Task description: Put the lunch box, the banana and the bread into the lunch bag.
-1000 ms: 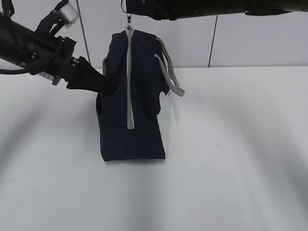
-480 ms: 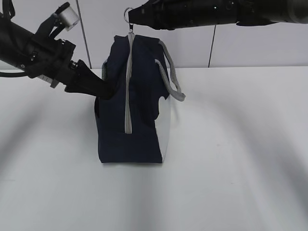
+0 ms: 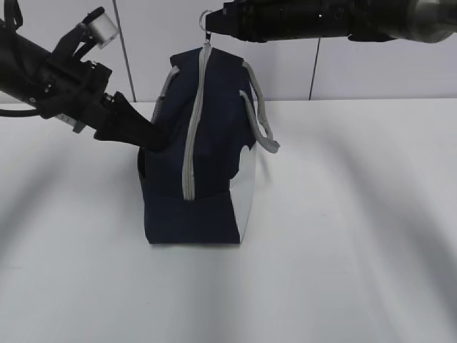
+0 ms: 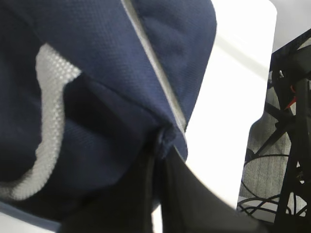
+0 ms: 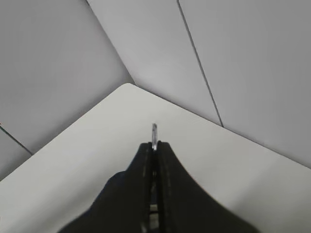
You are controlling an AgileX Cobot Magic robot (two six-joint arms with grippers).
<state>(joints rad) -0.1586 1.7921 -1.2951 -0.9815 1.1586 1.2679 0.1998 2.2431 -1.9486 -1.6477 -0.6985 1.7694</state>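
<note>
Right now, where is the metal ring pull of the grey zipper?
In the exterior view the metal ring pull sits above the top of the navy-blue fabric lunch bag, left of centre, pinched in the shut right gripper.

The right gripper (image 3: 214, 26), clamped on the ring pull (image 3: 206, 17), sits farther right than before. The lunch bag (image 3: 196, 153) top leans right with it, and its white side panel (image 3: 244, 193) shows wider.

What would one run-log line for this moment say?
left gripper: shut on lunch bag | right gripper: shut on ring pull | zipper: closed
</note>
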